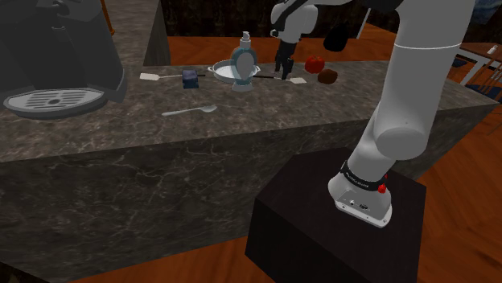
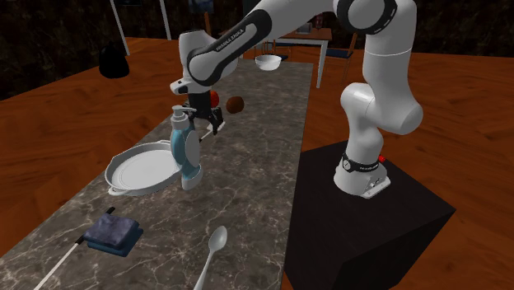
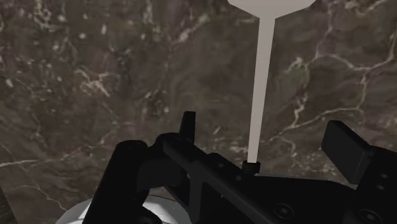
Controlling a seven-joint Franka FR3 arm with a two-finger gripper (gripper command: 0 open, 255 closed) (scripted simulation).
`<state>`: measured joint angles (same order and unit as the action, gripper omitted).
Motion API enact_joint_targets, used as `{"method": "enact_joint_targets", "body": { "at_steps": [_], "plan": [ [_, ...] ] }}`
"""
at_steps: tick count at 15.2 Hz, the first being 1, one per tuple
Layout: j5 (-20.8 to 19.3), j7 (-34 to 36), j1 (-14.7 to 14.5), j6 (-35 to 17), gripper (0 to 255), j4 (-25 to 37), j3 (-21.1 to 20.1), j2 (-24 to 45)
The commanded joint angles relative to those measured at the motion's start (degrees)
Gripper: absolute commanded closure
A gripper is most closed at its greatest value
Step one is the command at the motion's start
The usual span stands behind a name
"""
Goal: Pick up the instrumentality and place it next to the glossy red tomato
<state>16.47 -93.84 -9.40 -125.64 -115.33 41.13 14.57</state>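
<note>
A white flat-headed utensil (image 3: 262,70) lies on the dark marble counter (image 3: 95,76), and its thin handle runs back between my fingers. My gripper (image 3: 266,130) is open just above it; the left fingertip (image 3: 188,122) and right fingertip (image 3: 345,145) stand well clear of the handle on either side. In the shoulder view the gripper (image 1: 283,69) points down at the counter's far end. The utensil's white head (image 1: 298,81) rests just in front of the red tomato (image 1: 314,64). In the second exterior view the gripper (image 2: 206,120) hangs beside the tomato (image 2: 215,97).
A brown lump (image 1: 327,76) lies beside the tomato. A soap bottle (image 1: 244,56) and a round white dish (image 1: 227,72) stand close to the gripper. Along the counter lie a blue cloth (image 1: 190,78), a second white utensil (image 1: 151,76), a spoon (image 1: 190,110) and a coffee machine (image 1: 56,56).
</note>
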Motion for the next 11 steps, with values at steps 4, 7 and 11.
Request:
{"method": "enact_joint_targets", "body": {
  "at_steps": [4, 7, 11],
  "plan": [
    [-3.5, 2.3, -0.9, 5.3, 0, 2.8, 1.3, -3.6],
    [-3.5, 2.3, -0.9, 5.3, 0, 2.8, 1.3, -3.6],
    [-3.5, 2.3, -0.9, 5.3, 0, 2.8, 1.3, -3.6]
  ]
}}
